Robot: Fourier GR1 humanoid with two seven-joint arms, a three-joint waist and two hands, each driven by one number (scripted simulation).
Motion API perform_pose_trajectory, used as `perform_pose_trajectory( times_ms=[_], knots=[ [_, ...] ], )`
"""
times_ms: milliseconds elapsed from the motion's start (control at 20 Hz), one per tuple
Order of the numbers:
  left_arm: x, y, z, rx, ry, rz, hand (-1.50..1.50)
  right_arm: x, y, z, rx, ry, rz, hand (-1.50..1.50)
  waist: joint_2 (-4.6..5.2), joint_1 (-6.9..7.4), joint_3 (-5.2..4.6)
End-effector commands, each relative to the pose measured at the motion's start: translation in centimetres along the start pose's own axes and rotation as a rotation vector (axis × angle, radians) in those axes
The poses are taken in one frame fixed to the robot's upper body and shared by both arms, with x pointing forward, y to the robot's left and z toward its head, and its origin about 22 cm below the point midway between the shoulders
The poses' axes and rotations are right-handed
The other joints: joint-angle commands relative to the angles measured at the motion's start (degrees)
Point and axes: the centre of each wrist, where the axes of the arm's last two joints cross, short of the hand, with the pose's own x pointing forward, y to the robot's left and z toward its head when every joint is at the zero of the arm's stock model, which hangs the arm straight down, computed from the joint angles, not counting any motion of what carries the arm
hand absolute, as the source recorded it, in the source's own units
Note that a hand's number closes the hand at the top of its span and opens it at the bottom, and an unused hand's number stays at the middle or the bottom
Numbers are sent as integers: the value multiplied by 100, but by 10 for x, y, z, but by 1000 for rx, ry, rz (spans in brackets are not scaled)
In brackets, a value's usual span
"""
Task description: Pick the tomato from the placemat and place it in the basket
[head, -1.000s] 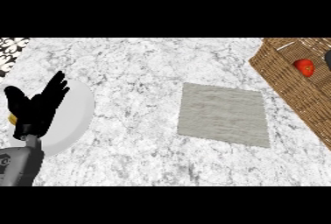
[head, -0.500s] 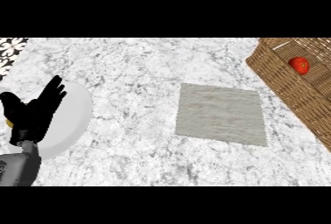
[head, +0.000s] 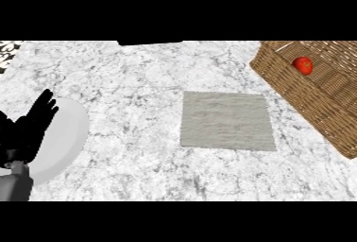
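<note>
A red tomato (head: 303, 64) is seen lying inside the woven brown basket (head: 315, 101) at far right; the grey square placemat (head: 226, 121) lies bare mid-surface.

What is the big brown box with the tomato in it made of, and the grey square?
The basket looks like woven wicker: tan strands cross in rows along its walls, matte. The placemat looks like cloth, maybe linen: flat, dull grey with faint streaks. The tomato looks smooth and slightly shiny.
</note>
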Motion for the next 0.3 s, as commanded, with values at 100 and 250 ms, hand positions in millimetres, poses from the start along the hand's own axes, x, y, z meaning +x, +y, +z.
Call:
perform_pose_trajectory(
  times_ms=[100, 250],
  knots=[
    [-1, 11, 7, 42, 17, 8, 0, -31, -33, 11, 131, 39, 2, -150, -71, -265, -1],
    [-8, 13, 8, 48, 19, 8, 0, -45, -54, 17, 183, 39, 16, -150, -43, -320, -14]
  ],
)
